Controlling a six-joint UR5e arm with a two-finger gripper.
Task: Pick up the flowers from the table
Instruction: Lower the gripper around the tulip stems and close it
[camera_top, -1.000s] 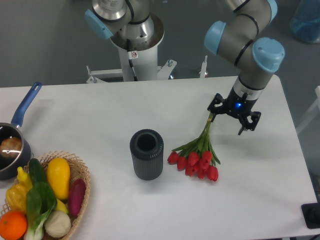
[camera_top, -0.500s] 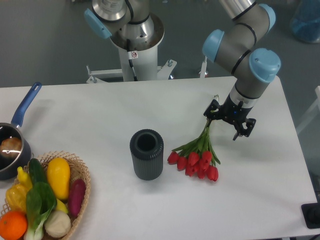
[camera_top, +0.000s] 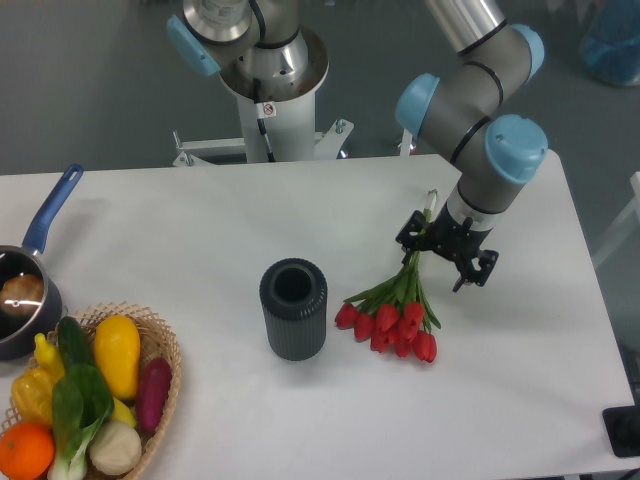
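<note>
The flowers are a bunch of red tulips lying on the white table, right of centre. The blooms point toward the front and the green stems run up and to the right. My gripper is over the upper part of the stems, with its jaws spread and nothing between them. The left fingertip is beside the stems and the right one is clear of them. The stem tips poke out behind the wrist. I cannot tell how high the gripper is above the table.
A dark ribbed cylinder vase stands upright left of the flowers. A wicker basket of vegetables and fruit sits at the front left. A blue-handled pot is at the left edge. The arm's base is behind the table.
My gripper has moved left and toward the front, from right of the stem ends to over the stems. The flowers have not moved.
</note>
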